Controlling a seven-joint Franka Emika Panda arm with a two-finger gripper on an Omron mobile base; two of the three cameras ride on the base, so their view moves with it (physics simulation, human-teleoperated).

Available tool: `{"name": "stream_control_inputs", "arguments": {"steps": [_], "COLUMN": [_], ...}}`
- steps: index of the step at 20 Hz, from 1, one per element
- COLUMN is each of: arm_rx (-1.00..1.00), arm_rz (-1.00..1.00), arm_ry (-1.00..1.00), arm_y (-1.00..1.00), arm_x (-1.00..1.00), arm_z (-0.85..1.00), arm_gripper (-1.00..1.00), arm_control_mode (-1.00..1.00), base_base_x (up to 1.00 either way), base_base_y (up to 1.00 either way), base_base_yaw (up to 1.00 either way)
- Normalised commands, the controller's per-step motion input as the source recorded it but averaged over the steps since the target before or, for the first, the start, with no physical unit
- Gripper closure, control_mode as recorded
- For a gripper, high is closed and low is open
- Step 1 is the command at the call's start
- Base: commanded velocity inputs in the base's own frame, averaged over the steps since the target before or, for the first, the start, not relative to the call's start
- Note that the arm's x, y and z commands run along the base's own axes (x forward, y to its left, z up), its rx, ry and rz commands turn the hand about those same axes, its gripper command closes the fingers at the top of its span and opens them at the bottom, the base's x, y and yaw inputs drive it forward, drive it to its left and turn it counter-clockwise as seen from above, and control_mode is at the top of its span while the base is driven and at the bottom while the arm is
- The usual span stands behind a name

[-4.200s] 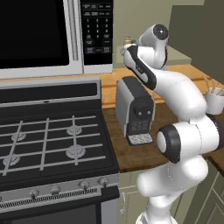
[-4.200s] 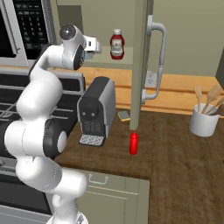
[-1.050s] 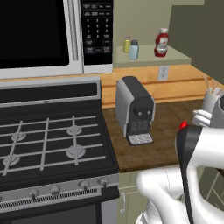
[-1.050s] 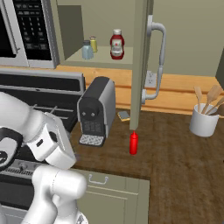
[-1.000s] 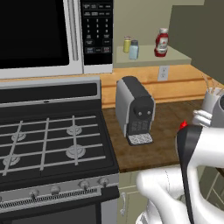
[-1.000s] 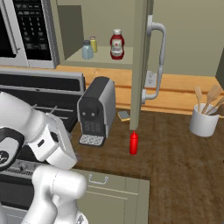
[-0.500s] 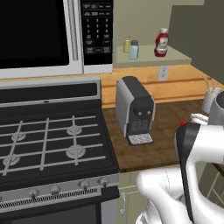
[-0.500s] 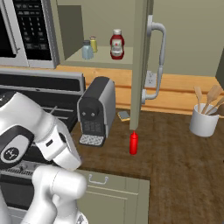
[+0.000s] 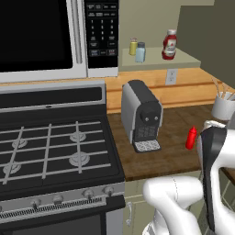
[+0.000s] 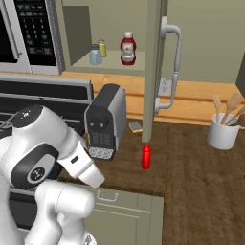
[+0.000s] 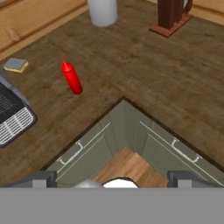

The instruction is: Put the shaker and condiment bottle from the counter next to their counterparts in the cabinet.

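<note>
Cabinet (image 10: 115, 62) shelf holds the blue shaker (image 10: 95, 54) beside the yellow shaker (image 10: 102, 48) and ketchup bottle (image 10: 127, 48). Red condiment bottle (image 11: 71, 78) stands alone on the counter (image 11: 144, 70). Gripper (image 11: 114, 177) fingers spread wide, grasping nothing.

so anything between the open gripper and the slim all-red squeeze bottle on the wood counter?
Nothing visible. In the hand view the gripper is open, its fingertips apart, over the counter's corner, and only bare brown wood-plank counter lies between it and the upright slim red squeeze bottle.
</note>
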Motion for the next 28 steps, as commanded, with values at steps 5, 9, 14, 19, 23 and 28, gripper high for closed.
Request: {"name": "stream_control_inputs", "arguments": {"steps": [5,9,14,19,23,28], "arm_rx": [-0.02,-0.05,-0.10,-0.12,-0.11,-0.15], "arm_rz": [0.21,0.22,0.24,0.23,0.17,0.19], "arm_ry": [-0.23,-0.27,-0.32,-0.31,-0.16,-0.29], "arm_y": [-0.04,0.00,0.00,0.00,0.07,0.16], "arm_x": [0.09,0.10,0.12,0.04,0.00,0.08], "arm_z": [-0.67,-0.70,-0.73,-0.60,-0.36,-0.52], "arm_gripper": [-1.00,-1.00,-1.00,-1.00,-1.00,-1.00], "arm_control_mode": [-1.00,-1.00,-1.00,-1.00,-1.00,-1.00], "base_base_x": [0.00,0.00,0.00,0.00,0.00,0.00], "base_base_y": [0.00,0.00,0.00,0.00,0.00,0.00], "base_base_yaw": [0.00,0.00,0.00,0.00,0.00,0.00]}}
